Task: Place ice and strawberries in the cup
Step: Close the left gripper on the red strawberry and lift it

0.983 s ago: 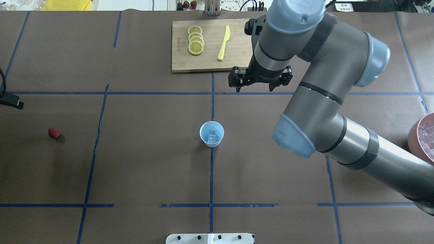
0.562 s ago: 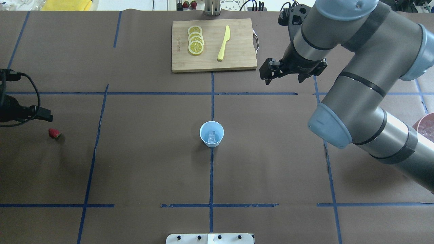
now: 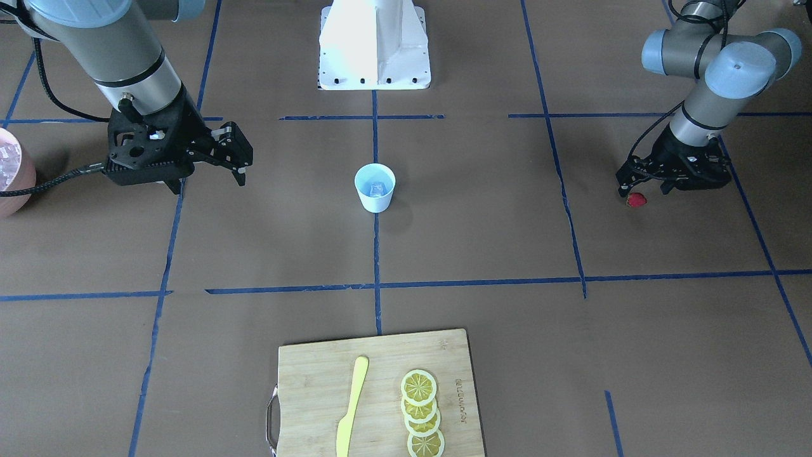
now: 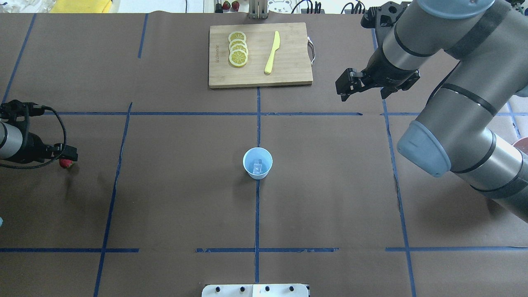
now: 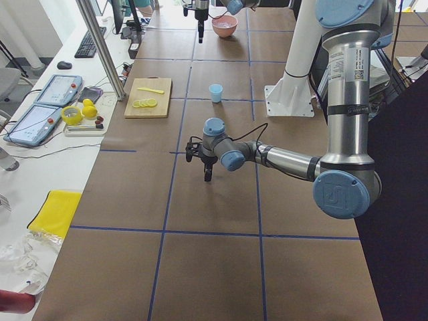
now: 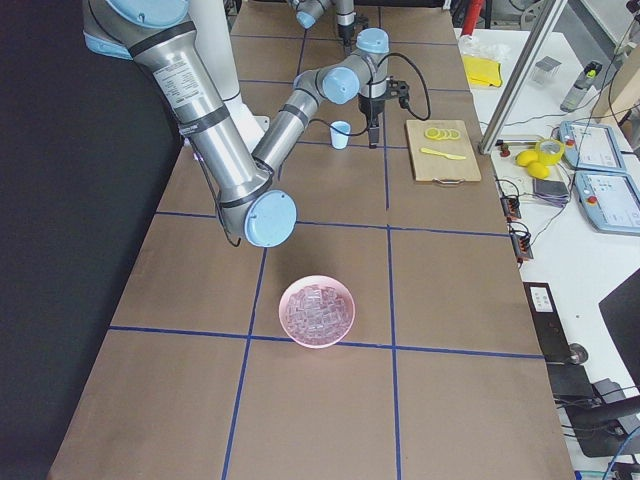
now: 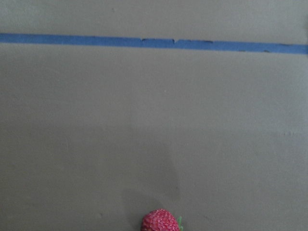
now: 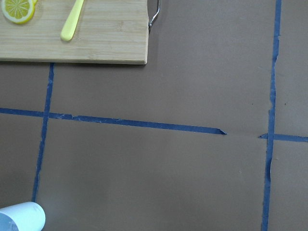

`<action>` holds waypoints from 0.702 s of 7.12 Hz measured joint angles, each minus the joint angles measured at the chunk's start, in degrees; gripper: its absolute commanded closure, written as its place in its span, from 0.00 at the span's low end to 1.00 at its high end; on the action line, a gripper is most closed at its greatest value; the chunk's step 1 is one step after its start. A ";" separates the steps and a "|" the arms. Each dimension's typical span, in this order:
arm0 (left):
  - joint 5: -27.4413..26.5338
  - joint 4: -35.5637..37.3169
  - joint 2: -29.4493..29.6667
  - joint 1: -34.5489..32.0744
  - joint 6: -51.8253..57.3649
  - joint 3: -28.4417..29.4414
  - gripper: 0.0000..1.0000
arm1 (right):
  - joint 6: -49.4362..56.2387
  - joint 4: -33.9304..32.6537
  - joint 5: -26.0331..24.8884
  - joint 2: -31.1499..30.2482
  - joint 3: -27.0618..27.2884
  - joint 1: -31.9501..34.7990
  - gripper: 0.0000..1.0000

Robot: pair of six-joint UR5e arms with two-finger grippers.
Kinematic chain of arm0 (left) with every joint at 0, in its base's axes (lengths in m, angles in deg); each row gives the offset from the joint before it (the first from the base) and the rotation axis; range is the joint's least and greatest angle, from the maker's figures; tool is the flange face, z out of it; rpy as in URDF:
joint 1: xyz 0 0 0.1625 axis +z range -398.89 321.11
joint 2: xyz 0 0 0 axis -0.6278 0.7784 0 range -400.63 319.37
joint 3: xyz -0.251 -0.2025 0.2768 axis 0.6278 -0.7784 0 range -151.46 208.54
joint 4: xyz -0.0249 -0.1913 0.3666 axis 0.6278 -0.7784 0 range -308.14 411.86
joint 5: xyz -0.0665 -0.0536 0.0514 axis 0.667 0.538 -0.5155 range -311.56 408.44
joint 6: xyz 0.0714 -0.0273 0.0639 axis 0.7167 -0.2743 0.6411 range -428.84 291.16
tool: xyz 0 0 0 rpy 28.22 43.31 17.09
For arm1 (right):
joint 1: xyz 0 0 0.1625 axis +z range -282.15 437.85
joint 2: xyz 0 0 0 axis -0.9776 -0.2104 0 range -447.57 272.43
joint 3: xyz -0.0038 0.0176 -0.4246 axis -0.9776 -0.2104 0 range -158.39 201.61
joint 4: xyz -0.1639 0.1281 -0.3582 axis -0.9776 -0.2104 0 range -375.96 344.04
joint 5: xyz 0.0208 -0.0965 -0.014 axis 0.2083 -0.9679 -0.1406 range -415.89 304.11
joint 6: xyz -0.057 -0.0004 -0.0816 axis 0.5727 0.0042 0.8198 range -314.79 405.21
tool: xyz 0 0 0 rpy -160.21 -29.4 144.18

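Two spread pincers: our left pincer (image 3: pixel 644 189) just by the strawberry (image 3: pixel 636 200), our right pincer (image 4: pixel 364 95) well apart from the cup (image 4: pixel 258 163). We cannot read the cutting board's (image 4: pixel 288 62) stamp (image 3: pixel 458 401).

Robotics laboratory. Evidence: left arm (image 5: pixel 348 100) and right arm (image 4: pixel 453 123), industrial type, mounted on white pedestal (image 3: pixel 374 44); counter (image 4: pixel 185 198) papered brown, gridded in blue tape (image 4: pixel 256 214); side bench (image 5: pixel 40 167) with two teach pendants (image 5: pixel 35 124), keyboard (image 5: pixel 87 41), mouse (image 5: pixel 63 65); aluminium frame post (image 5: pixel 104 57) at counter edge.
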 measured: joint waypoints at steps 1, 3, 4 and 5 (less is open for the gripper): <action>-0.18 -0.02 0.08 0.17 -0.12 0.40 0.04 | -0.03 0.04 0.00 -0.11 0.02 0.03 0.01; -0.25 -0.06 0.44 0.27 -0.30 1.60 0.05 | -0.07 0.12 -0.07 -0.19 0.10 0.03 0.01; -0.22 -0.07 0.61 0.30 -0.39 2.20 0.05 | -0.11 0.14 -0.11 -0.18 0.11 0.04 0.01; -0.20 -0.07 0.80 0.39 -0.51 2.47 0.06 | -0.13 0.14 -0.15 -0.16 0.12 0.04 0.01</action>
